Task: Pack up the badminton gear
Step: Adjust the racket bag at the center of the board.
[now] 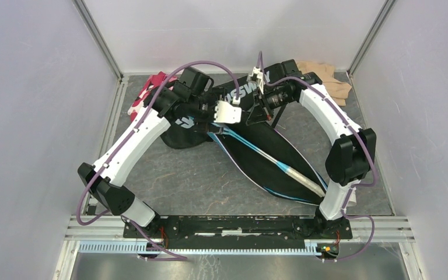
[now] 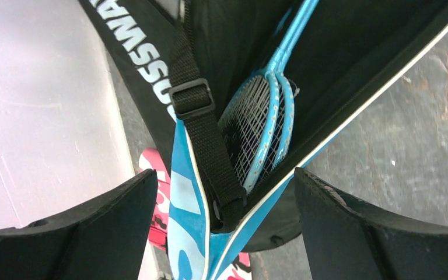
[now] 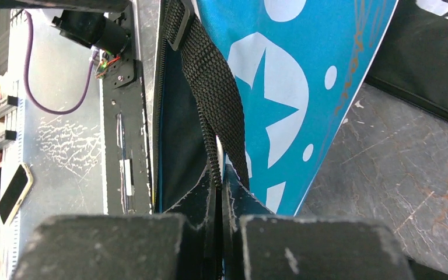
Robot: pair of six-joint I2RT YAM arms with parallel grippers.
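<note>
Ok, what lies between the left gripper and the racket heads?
Left wrist view: the black strap and the rim of the blue racket cover separate the left gripper from the racket heads.

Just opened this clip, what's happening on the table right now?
The right pincer is shut on the black strap of the blue racket cover, seemingly holding it open. The left pincer hangs open above the opening, gripping nothing. Two blue rackets lie inside the open cover, heads at the far end. The black CROSSWAY cover lies just behind it.
</note>
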